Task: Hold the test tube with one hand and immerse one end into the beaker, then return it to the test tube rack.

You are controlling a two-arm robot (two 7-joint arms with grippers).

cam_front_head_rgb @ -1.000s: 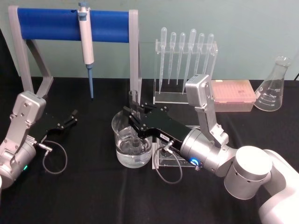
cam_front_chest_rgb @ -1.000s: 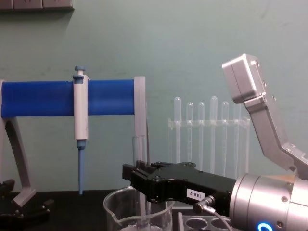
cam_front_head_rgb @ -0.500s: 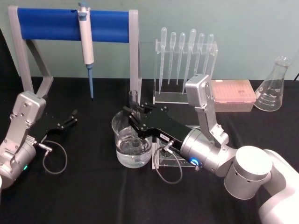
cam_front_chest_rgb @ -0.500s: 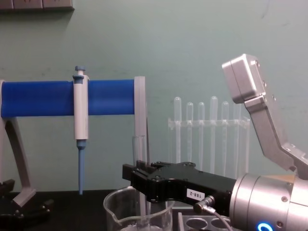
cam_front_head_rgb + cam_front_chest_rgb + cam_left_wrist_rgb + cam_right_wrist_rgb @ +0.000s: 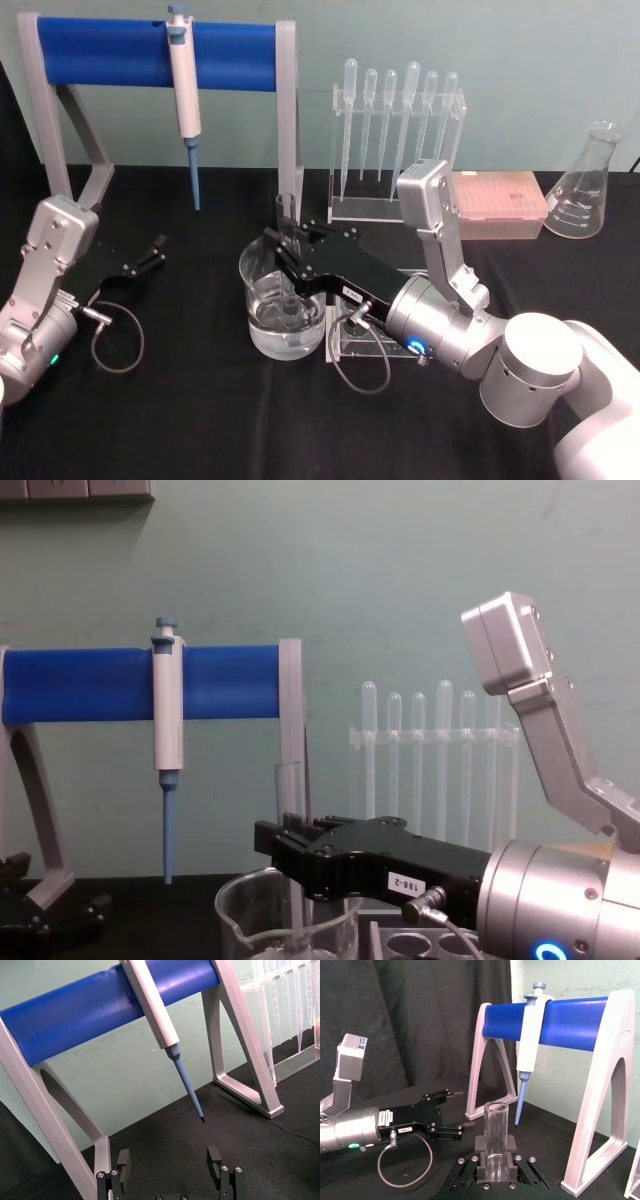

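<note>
The tube (image 5: pixel 287 250) is clamped upright by the right gripper (image 5: pixel 284 262), its lower end dipped in the beaker (image 5: pixel 283 300). The left gripper (image 5: pixel 150 254) is held open, empty, well apart.

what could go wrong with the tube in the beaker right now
1. The right claw grips the clear glass test tube upright inside the wide clear glass beaker; a sideways pull could knock tube against rim.
2. The clear rack touches the beaker, so a low retreat might snag it.
</note>
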